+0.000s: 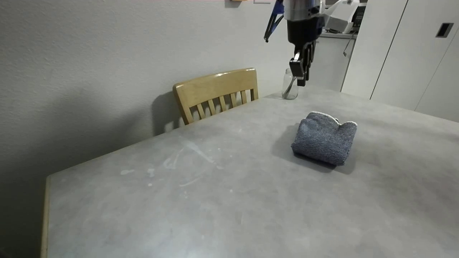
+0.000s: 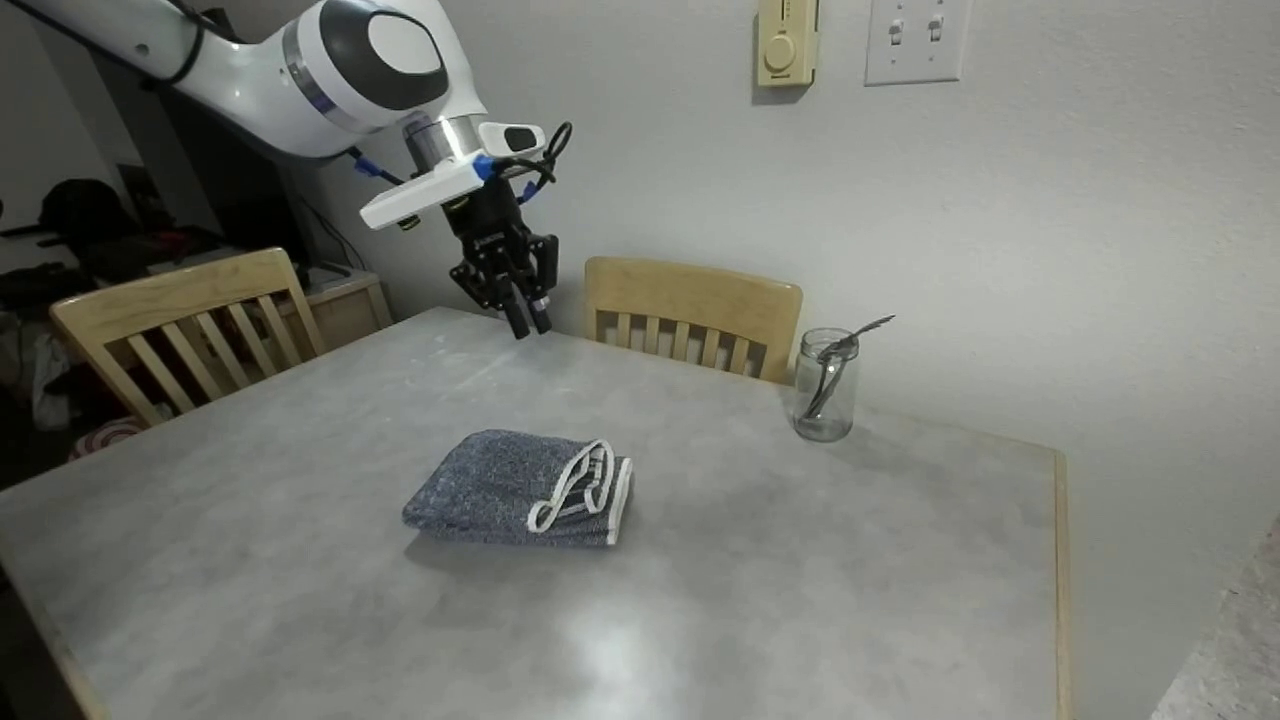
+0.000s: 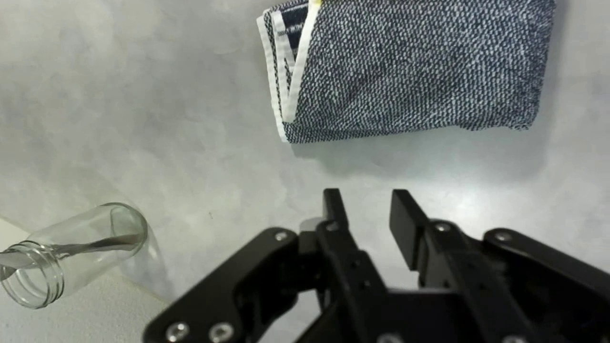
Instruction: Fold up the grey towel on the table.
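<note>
The grey towel lies on the table as a compact, folded bundle. It shows in both exterior views [image 1: 324,139] [image 2: 490,485] and at the top of the wrist view [image 3: 424,66], where its far part is cut off. Its white trim shows at one end, with several layers and a loop of edging. The table [image 1: 215,200] is pale grey and also shows in an exterior view [image 2: 800,590]. My gripper [image 3: 367,195] is partly open with nothing between its fingers. In both exterior views [image 1: 300,77] [image 2: 530,325] it hangs above the table, apart from the towel.
A glass jar with utensils in it stands near the table's wall-side edge [image 1: 289,89] [image 2: 825,405] and at the lower left of the wrist view [image 3: 95,247]. A yellow wooden chair [image 2: 690,285] stands by the wall, and another chair [image 2: 190,300] stands at an end.
</note>
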`<state>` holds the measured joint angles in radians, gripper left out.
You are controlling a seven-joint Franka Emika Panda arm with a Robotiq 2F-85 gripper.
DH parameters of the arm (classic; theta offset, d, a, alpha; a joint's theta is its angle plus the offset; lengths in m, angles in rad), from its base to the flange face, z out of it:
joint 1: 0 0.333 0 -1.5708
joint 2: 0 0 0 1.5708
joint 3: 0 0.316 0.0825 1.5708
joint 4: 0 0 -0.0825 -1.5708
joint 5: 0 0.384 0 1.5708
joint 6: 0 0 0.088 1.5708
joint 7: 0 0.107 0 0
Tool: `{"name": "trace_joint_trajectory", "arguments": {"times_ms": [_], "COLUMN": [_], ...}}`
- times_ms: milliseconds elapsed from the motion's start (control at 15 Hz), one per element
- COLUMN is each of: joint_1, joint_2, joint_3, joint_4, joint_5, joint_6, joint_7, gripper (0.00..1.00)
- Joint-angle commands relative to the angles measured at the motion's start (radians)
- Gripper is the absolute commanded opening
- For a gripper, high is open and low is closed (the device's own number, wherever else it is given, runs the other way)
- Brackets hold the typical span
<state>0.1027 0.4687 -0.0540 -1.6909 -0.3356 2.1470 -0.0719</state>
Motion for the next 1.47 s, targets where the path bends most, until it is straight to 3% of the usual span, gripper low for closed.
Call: {"name": "trace_joint_trajectory", "arguments": {"times_ms": [0, 133, 267, 333, 400, 533, 667, 1400], "joint_1": [-0.013, -0.018, -0.020, -0.020, -0.017, -0.015, -0.013, -0.014], "joint_2": [-0.002, -0.005, -0.006, -0.006, -0.006, -0.005, -0.005, -0.006], "joint_3": [0.016, 0.021, 0.023, 0.023, 0.020, 0.019, 0.019, 0.021], "joint_4": [0.003, 0.003, 0.002, 0.002, 0.002, 0.005, 0.009, 0.009], "joint_5": [0.003, 0.013, 0.015, 0.015, 0.011, 0.008, 0.009, 0.014], "joint_6": [-0.005, -0.005, -0.004, -0.004, -0.005, -0.009, -0.011, -0.004], "joint_7": [-0.005, -0.016, -0.017, -0.017, -0.007, 0.002, 0.015, 0.030], "gripper": [0.37, 0.52, 0.56, 0.81, 0.82, 0.96, 1.00, 1.00]}}
